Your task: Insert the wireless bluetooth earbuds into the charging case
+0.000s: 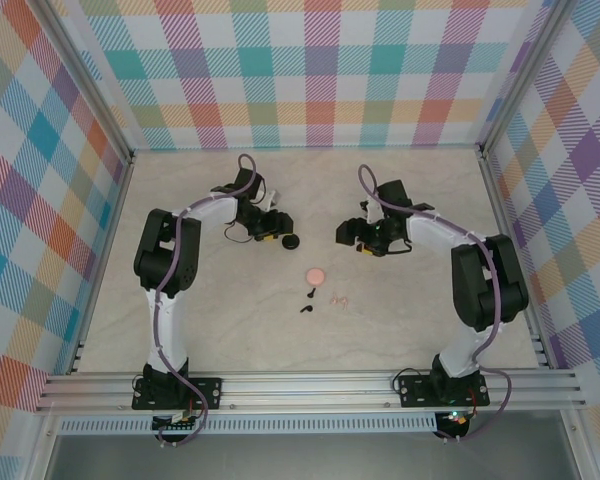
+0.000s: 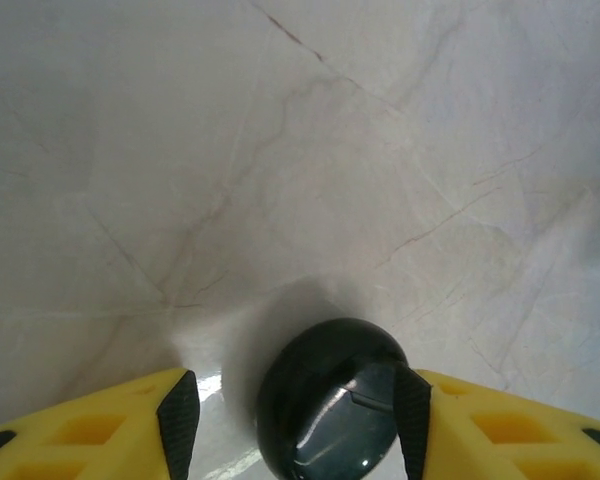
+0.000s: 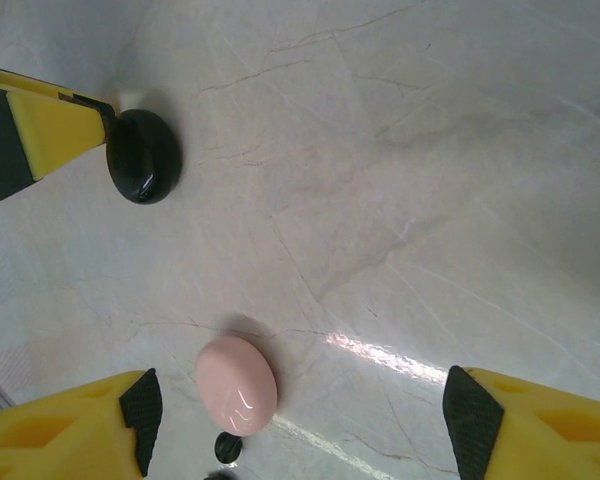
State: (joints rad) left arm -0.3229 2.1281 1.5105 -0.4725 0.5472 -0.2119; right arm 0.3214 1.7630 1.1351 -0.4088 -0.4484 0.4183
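Note:
A round black charging case (image 2: 330, 400) lies on the marble table between the fingers of my left gripper (image 2: 295, 420). The right pad (image 2: 412, 420) touches the case, and a gap shows between it and the left pad (image 2: 178, 420). From above, the black case (image 1: 291, 242) sits at the tip of the left gripper (image 1: 280, 238). My right gripper (image 3: 300, 420) hovers open above the table, with a pink charging case (image 3: 237, 385) below it near its left finger. Two black earbuds (image 1: 307, 301) and a pale pink pair (image 1: 338, 298) lie just in front of the pink case (image 1: 316, 274).
The right wrist view also shows the black case (image 3: 145, 155) with the left arm's yellow finger (image 3: 50, 125) against it, and one black earbud (image 3: 228, 447) beside the pink case. Plaid walls (image 1: 300, 70) close in the table on three sides.

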